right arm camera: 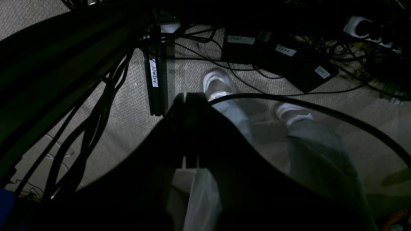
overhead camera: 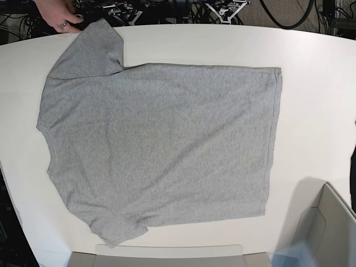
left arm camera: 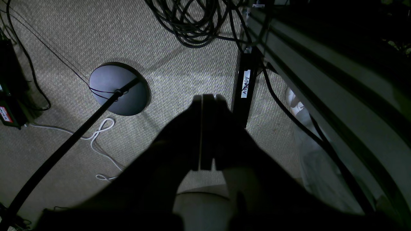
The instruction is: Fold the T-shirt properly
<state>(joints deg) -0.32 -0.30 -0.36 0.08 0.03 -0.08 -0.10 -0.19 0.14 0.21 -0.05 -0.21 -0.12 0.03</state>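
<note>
Along the near edge of the white tabletop (overhead camera: 311, 50) sits a grey bin rim (overhead camera: 169, 251), with a second grey bin (overhead camera: 328, 222) at the near right corner. The T-shirt (overhead camera: 161, 144) lies spread flat in the middle of the tabletop, plain side up, collar end to the left and hem to the right, one sleeve near and one sleeve far. At the far left, a person's hand (overhead camera: 58, 14) rests at the edge, touching the far sleeve.

Both claws show in the base view, just past the far edge of the tabletop. The left claw (left arm camera: 205, 128) hangs over carpet (left arm camera: 80, 38), its fingers pressed together with nothing between them; a round lamp base (left arm camera: 118, 88) and cables (left arm camera: 192, 22) lie beyond it. The right claw (right arm camera: 189, 128) is likewise closed and empty, above a person's white shoes (right arm camera: 216, 83) and labelled black boxes (right arm camera: 305, 70) farther off.
</note>
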